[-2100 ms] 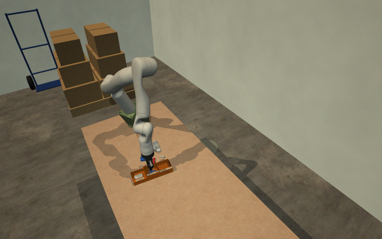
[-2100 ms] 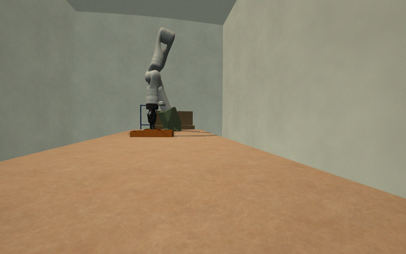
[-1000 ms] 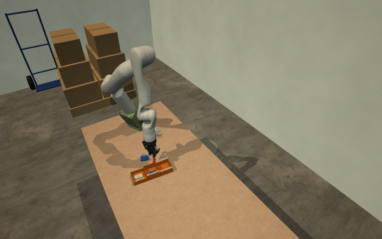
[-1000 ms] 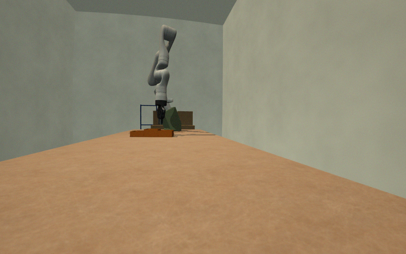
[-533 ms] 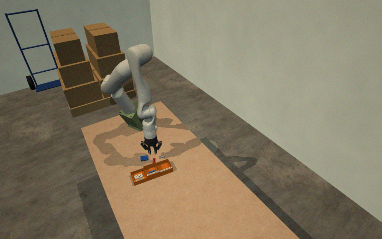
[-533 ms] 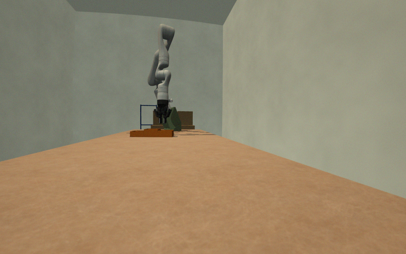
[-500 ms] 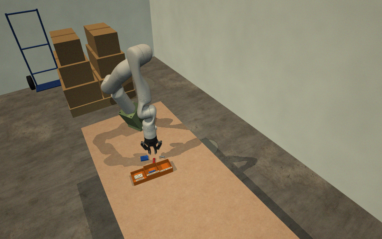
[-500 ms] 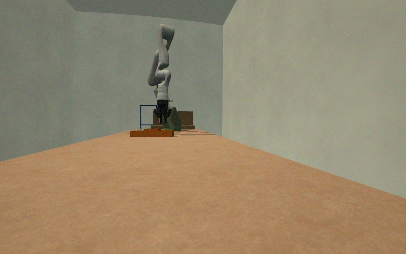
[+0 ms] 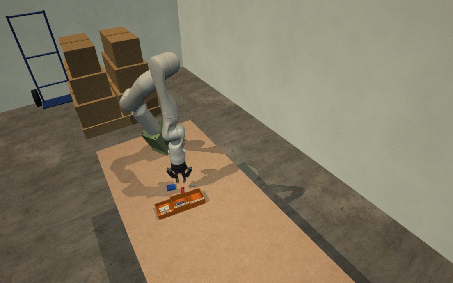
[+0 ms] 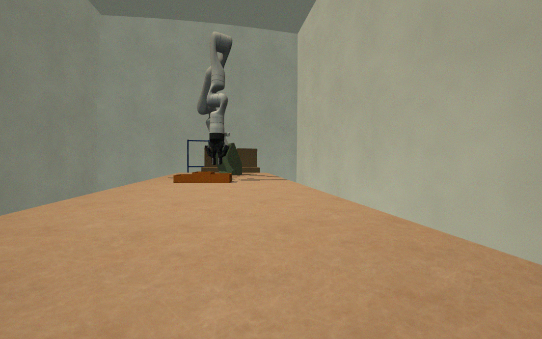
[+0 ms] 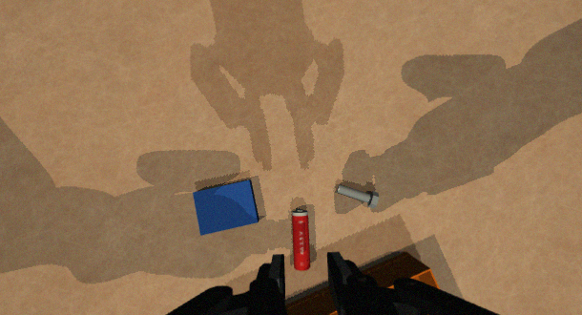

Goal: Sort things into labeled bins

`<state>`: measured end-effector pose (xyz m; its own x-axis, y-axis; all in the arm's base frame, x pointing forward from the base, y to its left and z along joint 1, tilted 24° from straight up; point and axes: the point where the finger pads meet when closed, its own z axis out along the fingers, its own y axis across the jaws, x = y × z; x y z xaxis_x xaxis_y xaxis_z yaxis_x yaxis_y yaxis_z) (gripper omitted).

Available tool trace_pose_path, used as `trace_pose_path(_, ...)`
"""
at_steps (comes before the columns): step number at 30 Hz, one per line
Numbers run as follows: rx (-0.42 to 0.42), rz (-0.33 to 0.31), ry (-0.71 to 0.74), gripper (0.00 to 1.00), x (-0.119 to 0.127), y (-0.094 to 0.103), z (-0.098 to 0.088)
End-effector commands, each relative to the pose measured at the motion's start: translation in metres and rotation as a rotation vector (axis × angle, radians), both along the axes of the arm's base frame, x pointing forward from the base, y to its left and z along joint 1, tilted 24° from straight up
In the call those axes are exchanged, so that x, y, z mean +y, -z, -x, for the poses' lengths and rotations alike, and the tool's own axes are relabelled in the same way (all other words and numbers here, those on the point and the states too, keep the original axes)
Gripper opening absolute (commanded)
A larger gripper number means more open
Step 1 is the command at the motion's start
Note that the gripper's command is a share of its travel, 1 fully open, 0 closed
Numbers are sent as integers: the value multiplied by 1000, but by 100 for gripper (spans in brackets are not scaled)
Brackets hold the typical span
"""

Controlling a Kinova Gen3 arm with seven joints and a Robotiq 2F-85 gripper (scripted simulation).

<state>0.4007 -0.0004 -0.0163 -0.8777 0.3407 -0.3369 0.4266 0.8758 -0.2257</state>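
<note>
A red battery (image 11: 301, 239) lies on the table just behind the row of three orange labelled bins (image 9: 180, 203). A blue block (image 11: 225, 207) lies to its left and a grey bolt (image 11: 358, 195) to its right, each apart from the others. In the top view the block (image 9: 170, 187), battery (image 9: 182, 189) and bolt (image 9: 192, 185) sit behind the bins. My gripper (image 11: 306, 269) hangs above the table over the near end of the red battery, partly open and empty. It also shows in the top view (image 9: 179, 181) and in the exterior view (image 10: 217, 161).
The middle bin holds a blue battery (image 9: 180, 201) and the left bin a white spotted piece (image 9: 165, 208). The right bin's corner (image 11: 382, 273) lies to the right of my fingers. My green base (image 9: 155, 140) stands at the table's far end. Cardboard boxes (image 9: 101, 81) and a blue hand truck (image 9: 36, 59) stand behind it.
</note>
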Motion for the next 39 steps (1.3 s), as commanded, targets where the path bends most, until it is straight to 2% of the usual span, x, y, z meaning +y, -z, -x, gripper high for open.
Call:
trace_pose_path(1,-1,-1,-1,29,0,0,0)
trace_pose_path(16,-1,-1,0,29,1,0,0)
trace_pose_path(19,-1,-1,0,29,-3,11,-3)
trace_pose_path(21,-1,-1,0,29,-3,11,-3)
trace_pose_path(33,-1,-1,0,29,-26,53,-10)
trace_pose_path(39,-1,-1,0,29,-28,55,-10)
